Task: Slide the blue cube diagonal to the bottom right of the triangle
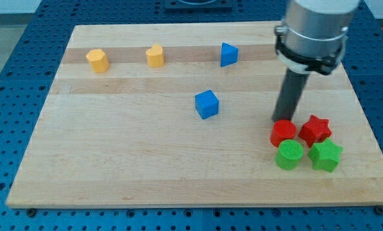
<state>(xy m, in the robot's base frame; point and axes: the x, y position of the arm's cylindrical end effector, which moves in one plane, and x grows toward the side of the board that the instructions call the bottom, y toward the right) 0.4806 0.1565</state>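
A blue cube (206, 104) lies near the middle of the wooden board (114, 160). A blue triangle-shaped block (228, 54) lies above it, near the view's top. My tip (283, 120) is at the view's right, just above the red cylinder (283, 133), well to the right of the blue cube and slightly below it.
A red star (315, 129), a green cylinder (289, 154) and a green star (325, 155) cluster with the red cylinder at the lower right. A yellow hexagon-like block (97, 60) and a yellow heart-like block (155, 56) sit at the top left.
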